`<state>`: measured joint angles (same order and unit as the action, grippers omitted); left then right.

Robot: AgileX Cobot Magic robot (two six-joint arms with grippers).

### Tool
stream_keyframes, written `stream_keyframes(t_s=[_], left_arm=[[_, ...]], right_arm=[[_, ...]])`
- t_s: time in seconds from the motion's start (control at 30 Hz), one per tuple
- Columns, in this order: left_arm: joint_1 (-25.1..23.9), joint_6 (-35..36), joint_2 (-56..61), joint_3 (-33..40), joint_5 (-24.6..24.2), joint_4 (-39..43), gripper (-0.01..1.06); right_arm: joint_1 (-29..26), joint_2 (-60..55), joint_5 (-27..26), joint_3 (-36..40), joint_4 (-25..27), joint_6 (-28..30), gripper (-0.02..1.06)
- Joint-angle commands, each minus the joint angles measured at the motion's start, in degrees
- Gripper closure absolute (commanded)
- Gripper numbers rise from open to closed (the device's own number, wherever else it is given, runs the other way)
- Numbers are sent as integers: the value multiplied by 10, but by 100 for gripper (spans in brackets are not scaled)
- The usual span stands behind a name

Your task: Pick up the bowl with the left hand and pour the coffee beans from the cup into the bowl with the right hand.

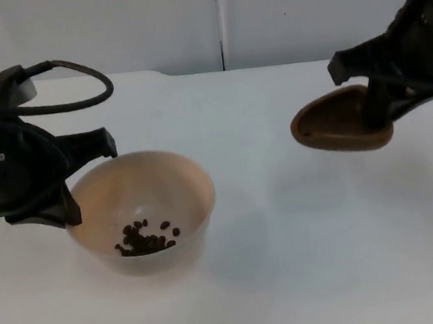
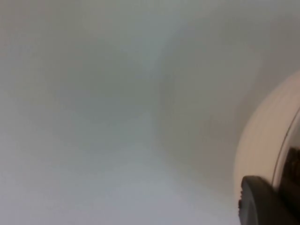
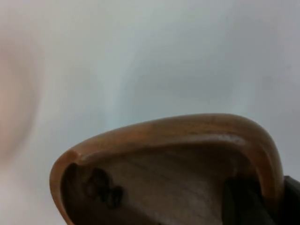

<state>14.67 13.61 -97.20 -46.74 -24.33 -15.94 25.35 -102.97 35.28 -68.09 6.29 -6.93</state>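
Cream, brown and black on white

The bowl (image 1: 147, 204) is pale cream, its inside warmer beige; the coffee beans (image 1: 145, 238) in it are dark brown, nearly black. The cup (image 1: 336, 122) is brown wood with a lighter orange-brown rim and a grained inside. Both grippers, left gripper (image 1: 64, 186) and right gripper (image 1: 385, 105), are black. The table (image 1: 287, 240) is white and the partition wall (image 1: 147, 22) is light grey.

- The place looked like a robotics lab or test bench, not a home.
- A bare white table top (image 1: 289, 263) ended at a plain grey partition wall (image 1: 109, 26) behind it.
- Two black robot arms reached in over that table from either side.
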Motion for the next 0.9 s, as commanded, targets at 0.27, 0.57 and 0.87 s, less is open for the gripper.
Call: stream_keyframes(t_s=[0.27,0.57,0.87], left_arm=[[-1,-12,-1,2,13,1,105],[-1,-13,-34,2,24,13,105],[-1,-13,-39,2,28,15,105]], right_arm=[[-3,-80,-43,3,3,-12,104],[-3,-121,-52,3,4,-14,104],[-3,-134,-80,7,19,-16,104]])
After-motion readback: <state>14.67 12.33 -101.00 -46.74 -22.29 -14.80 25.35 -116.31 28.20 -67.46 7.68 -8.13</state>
